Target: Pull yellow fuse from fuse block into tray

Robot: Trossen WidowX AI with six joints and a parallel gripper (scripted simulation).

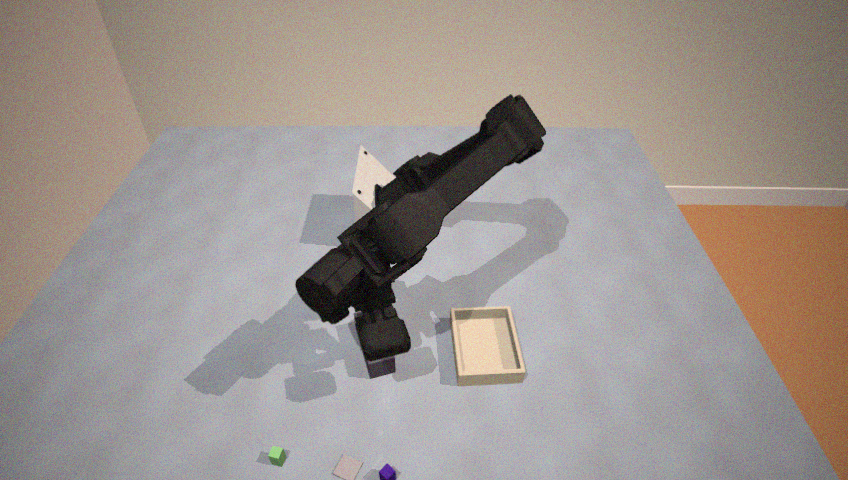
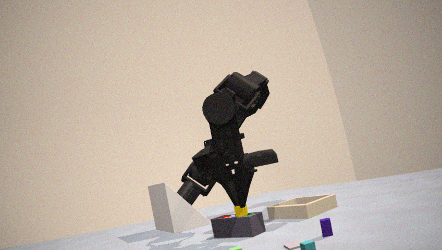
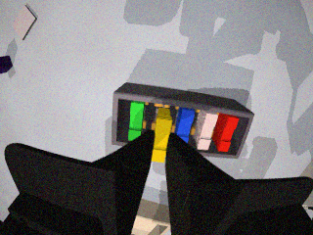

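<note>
My gripper (image 2: 241,207) (image 3: 160,138) is shut on the yellow fuse (image 2: 241,211) (image 3: 161,142). The fuse stands up above the top of the dark fuse block (image 2: 231,228) (image 3: 183,94) (image 1: 381,366), upright; its lower end is at or just over its slot, and I cannot tell whether it is clear of it. In the wrist view the green fuse (image 3: 136,117) is on one side of it, and the blue fuse (image 3: 185,122), white fuse (image 3: 207,128) and red fuse (image 3: 227,131) on the other, all in the block. The beige tray (image 1: 490,378) (image 2: 291,213) holds nothing visible. In the top view the gripper hides most of the block.
A white wedge (image 1: 370,172) (image 2: 186,210) stands behind the block, near the arm. A light green block (image 1: 276,456), a flat pinkish tile (image 1: 348,467) (image 2: 292,245), a purple block (image 1: 387,472) (image 2: 326,227) and a teal block (image 2: 307,245) lie on the table at the front.
</note>
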